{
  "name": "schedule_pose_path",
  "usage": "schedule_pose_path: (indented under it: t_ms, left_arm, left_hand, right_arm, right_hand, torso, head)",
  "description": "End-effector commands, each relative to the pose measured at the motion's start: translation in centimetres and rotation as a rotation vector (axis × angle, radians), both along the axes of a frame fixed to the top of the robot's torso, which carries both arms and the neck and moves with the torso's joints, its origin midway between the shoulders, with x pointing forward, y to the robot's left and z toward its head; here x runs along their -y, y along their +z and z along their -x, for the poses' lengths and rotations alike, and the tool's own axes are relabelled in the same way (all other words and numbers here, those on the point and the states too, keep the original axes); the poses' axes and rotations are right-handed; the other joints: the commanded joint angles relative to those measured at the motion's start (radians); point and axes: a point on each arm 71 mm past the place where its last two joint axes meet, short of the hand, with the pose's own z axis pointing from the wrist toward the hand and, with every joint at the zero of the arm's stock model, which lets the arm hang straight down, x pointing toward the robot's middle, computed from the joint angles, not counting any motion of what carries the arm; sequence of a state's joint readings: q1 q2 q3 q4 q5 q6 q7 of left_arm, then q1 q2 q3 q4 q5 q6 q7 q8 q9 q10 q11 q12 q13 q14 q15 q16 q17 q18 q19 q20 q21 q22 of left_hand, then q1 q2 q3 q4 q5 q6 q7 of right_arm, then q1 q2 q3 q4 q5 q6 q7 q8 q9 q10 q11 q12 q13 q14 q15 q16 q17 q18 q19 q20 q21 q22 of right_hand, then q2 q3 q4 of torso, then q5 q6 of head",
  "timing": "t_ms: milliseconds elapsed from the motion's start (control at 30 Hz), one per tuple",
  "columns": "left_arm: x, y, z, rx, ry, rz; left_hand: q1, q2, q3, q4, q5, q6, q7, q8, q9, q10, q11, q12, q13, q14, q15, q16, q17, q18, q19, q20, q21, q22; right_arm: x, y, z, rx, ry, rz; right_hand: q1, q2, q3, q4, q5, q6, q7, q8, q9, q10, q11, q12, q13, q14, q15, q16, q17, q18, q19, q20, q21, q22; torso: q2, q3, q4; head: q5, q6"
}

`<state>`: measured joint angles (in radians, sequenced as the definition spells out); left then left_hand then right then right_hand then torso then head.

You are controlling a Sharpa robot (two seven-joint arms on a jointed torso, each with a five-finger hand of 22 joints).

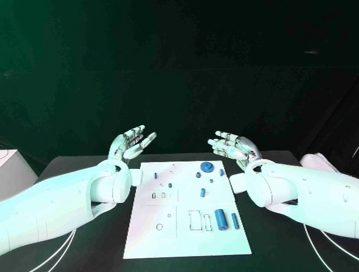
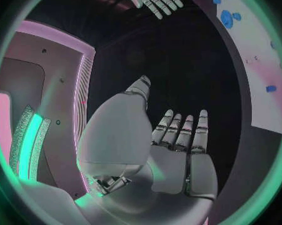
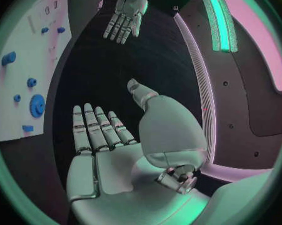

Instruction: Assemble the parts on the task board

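A robot's two white arms reach in over a black table (image 1: 81,164), and both silver hands are raised above the far end of a white task board (image 1: 188,238) that lies between them. The left hand (image 1: 132,141) is held palm inward with its fingers straight and apart, gripping nothing; from the camera behind that wrist, its palm and fingers (image 2: 181,135) show bare against the dark. The right hand (image 1: 235,146) mirrors it, fingers apart and slightly curled, likewise holding nothing, and its own wrist camera shows a bare palm (image 3: 103,150). Neither hand touches the board or any piece. The blue parts lie below and nearer the robot than both hands: a round blue gear (image 1: 206,166) sits just below and between the two hands, closer to the right one; several small blue pegs (image 1: 202,192) are scattered down the middle of the board; and a larger blue cylinder (image 1: 220,218) lies well back from the hands, beside the right forearm. The matched, empty, raised pose looks like a ready stance, keeping both hands clear of the board so the pieces stay visible from above. By that judgement, assembly has not begun, and the gear looks the nearest piece to reach.
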<state>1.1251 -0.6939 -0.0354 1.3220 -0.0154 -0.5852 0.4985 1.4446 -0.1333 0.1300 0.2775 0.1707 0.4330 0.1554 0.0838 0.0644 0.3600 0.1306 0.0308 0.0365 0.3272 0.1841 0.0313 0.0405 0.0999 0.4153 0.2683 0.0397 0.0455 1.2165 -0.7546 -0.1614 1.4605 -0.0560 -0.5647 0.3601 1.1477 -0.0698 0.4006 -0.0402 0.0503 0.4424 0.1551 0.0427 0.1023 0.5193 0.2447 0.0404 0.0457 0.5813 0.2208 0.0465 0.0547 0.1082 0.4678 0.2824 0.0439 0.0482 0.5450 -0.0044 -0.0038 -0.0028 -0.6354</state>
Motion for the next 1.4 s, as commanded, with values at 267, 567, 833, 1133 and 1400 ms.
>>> schedule_pose_path:
  t_ms: [267, 567, 833, 1133, 1400]
  left_arm:
    - [-1.1, 1.1, 0.6, 0.032, -0.116, 0.018]
    - [-1.7, 2.5, 2.1, 0.055, -0.165, 0.0]
    - [-1.6, 3.9, 4.0, 0.067, -0.236, 0.009]
    - [-1.5, 5.0, 5.6, 0.064, -0.294, 0.021]
    - [-0.9, 5.5, 6.5, 0.061, -0.337, 0.018]
  left_hand:
    - [0.058, 0.028, 0.007, 0.011, 0.005, 0.131, 0.058, 0.021, 0.014, 0.232, 0.052, 0.028, 0.017, 0.328, 0.044, 0.072, 0.045, 0.037, 0.284, 0.023, 0.071, 0.034]
    - [0.09, 0.02, 0.05, 0.006, 0.003, 0.445, 0.053, 0.123, 0.066, 0.689, 0.028, 0.093, 0.048, 0.728, -0.073, 0.272, 0.236, 0.085, 0.573, -0.046, 0.246, 0.096]
    - [0.09, -0.032, 0.148, 0.009, 0.002, 0.48, 0.034, 0.142, 0.099, 0.788, -0.003, 0.055, 0.048, 0.745, -0.119, 0.629, 0.543, 0.076, 0.608, -0.109, 0.483, 0.249]
    - [0.072, -0.063, 0.21, 0.004, 0.001, 0.474, 0.033, 0.143, 0.119, 0.801, -0.005, 0.043, 0.054, 0.728, -0.126, 0.805, 0.645, 0.079, 0.542, -0.114, 0.677, 0.392]
    - [0.036, -0.079, 0.207, 0.007, 0.001, 0.471, 0.031, 0.145, 0.129, 0.803, -0.008, 0.051, 0.067, 0.725, -0.129, 0.86, 0.669, 0.081, 0.542, -0.115, 0.775, 0.457]
  right_arm:
    - [1.3, 2.0, -1.5, 0.198, 0.154, 0.294]
    - [1.9, 3.7, -2.6, 0.384, 0.226, 0.607]
    - [1.2, 4.5, -3.0, 0.423, 0.308, 0.853]
    - [0.2, 4.9, -3.6, 0.451, 0.339, 1.151]
    - [-1.1, 4.7, -4.1, 0.474, 0.345, 1.275]
  right_hand:
    - [0.144, -0.008, 0.043, -0.078, 0.006, 0.408, 0.081, 0.092, 0.058, 0.433, -0.049, 0.043, 0.018, 0.386, -0.058, 0.088, 0.043, 0.077, 0.408, -0.008, 0.107, 0.034]
    - [0.169, -0.044, 0.077, -0.098, 0.008, 0.544, 0.035, 0.123, 0.061, 0.625, -0.111, 0.034, 0.02, 0.631, -0.15, 0.178, 0.117, 0.072, 0.659, -0.115, 0.253, 0.092]
    - [0.154, -0.081, 0.104, -0.086, 0.007, 0.602, 0.005, 0.114, 0.072, 0.713, -0.158, 0.022, 0.024, 0.868, -0.221, 0.391, 0.349, 0.072, 0.777, -0.193, 0.542, 0.281]
    - [0.12, -0.147, 0.187, -0.045, 0.005, 0.603, -0.007, 0.103, 0.11, 0.696, -0.163, 0.023, 0.027, 0.921, -0.223, 0.975, 0.88, -0.022, 0.948, -0.199, 1.179, 1.03]
    - [0.119, -0.168, 0.181, -0.031, 0.006, 0.598, -0.006, 0.106, 0.13, 0.65, -0.153, 0.022, 0.027, 0.912, -0.212, 1.099, 0.982, -0.043, 0.968, -0.188, 1.294, 1.183]
  torso:
    - [0.036, -0.0074, 0.0087]
    - [0.07, -0.0112, 0.0139]
    - [0.107, -0.0118, 0.0141]
    - [0.143, -0.0127, 0.0237]
    - [0.165, -0.0105, 0.032]
  head:
    - [-0.002, -0.008]
    - [-0.006, -0.002]
    - [-0.012, 0.006]
    - [-0.021, 0.009]
    - [-0.026, 0.019]
